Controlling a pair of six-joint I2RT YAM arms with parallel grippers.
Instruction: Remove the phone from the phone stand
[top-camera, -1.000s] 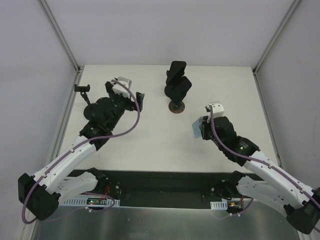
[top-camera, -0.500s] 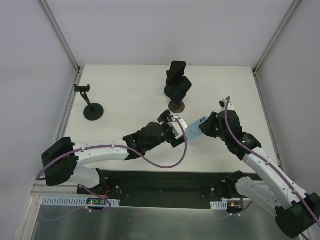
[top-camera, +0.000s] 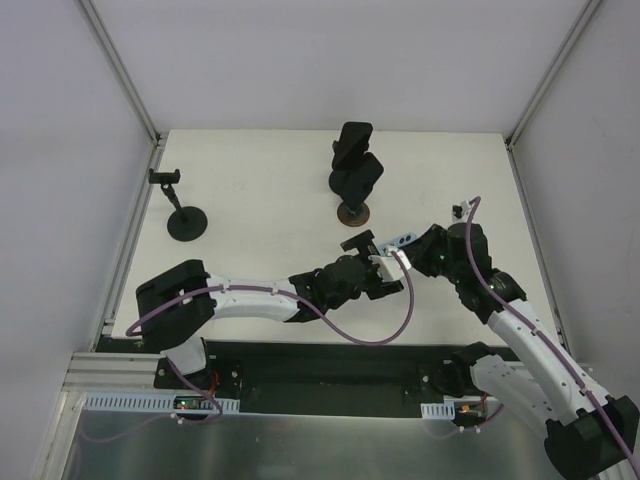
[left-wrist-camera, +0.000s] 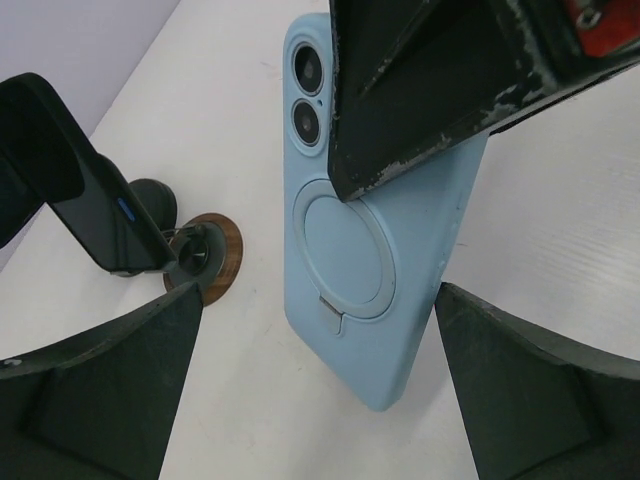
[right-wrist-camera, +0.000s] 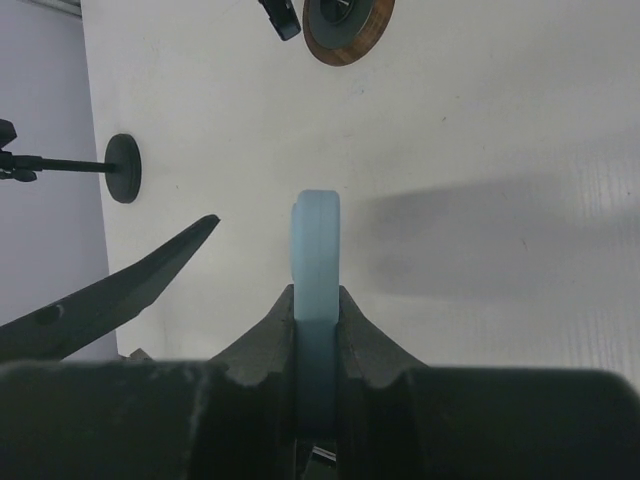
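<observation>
My right gripper (top-camera: 418, 252) is shut on a light blue phone (top-camera: 400, 242) and holds it above the table, right of centre. In the right wrist view the phone (right-wrist-camera: 316, 250) stands edge-on between the right gripper's (right-wrist-camera: 316, 300) fingers. In the left wrist view the phone (left-wrist-camera: 370, 250) shows its back with two lenses and a ring. My left gripper (left-wrist-camera: 320, 400) is open, with a finger on each side of the phone's lower end and a gap on both sides. It also shows in the top view (top-camera: 380, 265). A black phone stand (top-camera: 355, 180) with a round brown base stands at the back centre.
A dark phone (left-wrist-camera: 85, 195) sits on the black stand, over the brown base (left-wrist-camera: 215, 262). A small black tripod stand (top-camera: 182, 210) stands at the back left. The table's right edge (top-camera: 530, 230) is close to the right arm.
My left arm has swung from the back left across to the centre, up to the blue phone. My right gripper has turned the phone nearly on the spot.
</observation>
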